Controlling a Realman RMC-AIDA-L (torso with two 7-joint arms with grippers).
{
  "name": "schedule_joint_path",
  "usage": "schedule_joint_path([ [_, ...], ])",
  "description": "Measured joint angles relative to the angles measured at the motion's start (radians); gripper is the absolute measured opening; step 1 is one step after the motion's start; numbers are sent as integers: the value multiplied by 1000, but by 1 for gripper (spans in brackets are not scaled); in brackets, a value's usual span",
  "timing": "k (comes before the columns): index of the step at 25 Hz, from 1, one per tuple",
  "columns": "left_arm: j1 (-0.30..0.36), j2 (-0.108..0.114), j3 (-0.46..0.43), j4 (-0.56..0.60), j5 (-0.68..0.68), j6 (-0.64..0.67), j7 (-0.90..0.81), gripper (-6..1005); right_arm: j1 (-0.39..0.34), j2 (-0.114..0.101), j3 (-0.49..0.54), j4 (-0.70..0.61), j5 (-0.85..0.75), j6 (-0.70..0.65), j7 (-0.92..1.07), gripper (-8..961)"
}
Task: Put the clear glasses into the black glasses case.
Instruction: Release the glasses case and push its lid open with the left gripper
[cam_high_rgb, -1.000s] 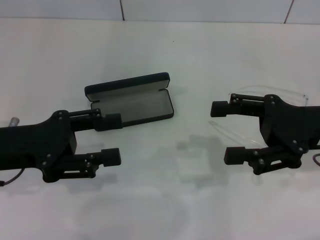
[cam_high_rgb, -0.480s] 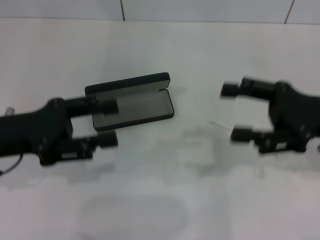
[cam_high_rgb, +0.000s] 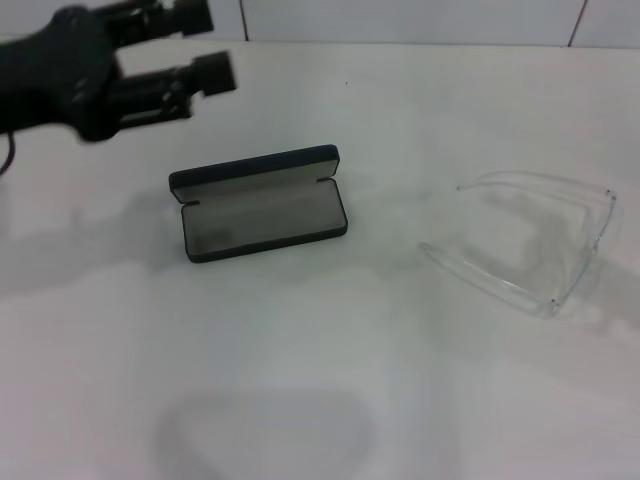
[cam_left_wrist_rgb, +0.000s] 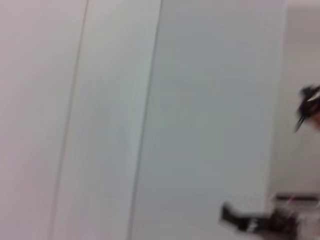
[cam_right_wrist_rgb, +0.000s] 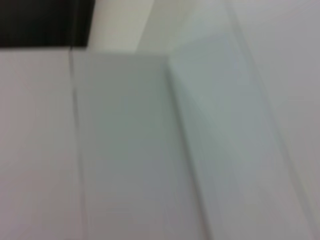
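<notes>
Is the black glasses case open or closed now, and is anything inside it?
Open and empty: the black glasses case has its lid raised, grey lining bare. The clear glasses lie apart on the table.

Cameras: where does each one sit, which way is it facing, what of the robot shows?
Head view: on the robot's head, facing forward and down at the white table with the open black glasses case and the clear glasses; the left tool shows open at far left; no right arm shows.
Left wrist view: on the left wrist, facing pale panels; blurred dark parts at one edge, unidentifiable.
Right wrist view: on the right wrist, facing pale panels; no tool visible.
Shared: both wrist views show mostly pale panels; neither shows case or glasses.
</notes>
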Motion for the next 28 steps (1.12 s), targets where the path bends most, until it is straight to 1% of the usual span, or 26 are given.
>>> schedule_joint_path([
  [2,0,-10,40,125,59,-62,-62,717,-18,-1,25,12,3,-14,-7,872],
  [3,0,-11,107,243,132,-132,-130,717,-36,0,34,17,7,-20,-11,872],
  [4,0,-11,107,243,132,-132,-130,716,-36,0,34,17,7,-20,-11,872],
  [5,0,-11,140,280,158,-154,-152,716,-44,0,35,18,8,-23,-11,871],
  [8,0,-11,273,421,277,-233,-211,715,-62,0,36,18,11,-29,-12,871],
  [9,0,-12,325,465,329,-266,-228,714,-72,0,36,19,12,-32,-12,871],
  [12,-19,-12,500,560,588,-375,-289,713,-80,0,39,20,14,-33,-12,871],
  [15,-54,-13,593,564,722,-406,-330,712,-80,0,46,28,14,-33,-15,871],
  [16,-82,-13,639,544,784,-424,-350,711,-78,0,47,34,14,-30,-20,871],
  [17,-82,-13,639,544,784,-424,-350,711,-78,0,47,34,14,-30,-20,871],
  [19,-117,-13,664,503,828,-438,-366,711,-76,-1,48,39,14,-25,-30,870],
  [24,-210,-13,683,341,911,-460,-394,709,-73,-4,48,45,12,-15,-57,870],
  [25,-219,-13,683,325,919,-464,-395,709,-73,-4,48,45,12,-9,-59,870],
  [28,-270,-13,684,228,967,-485,-402,708,-73,-5,48,45,11,1,-64,868],
])
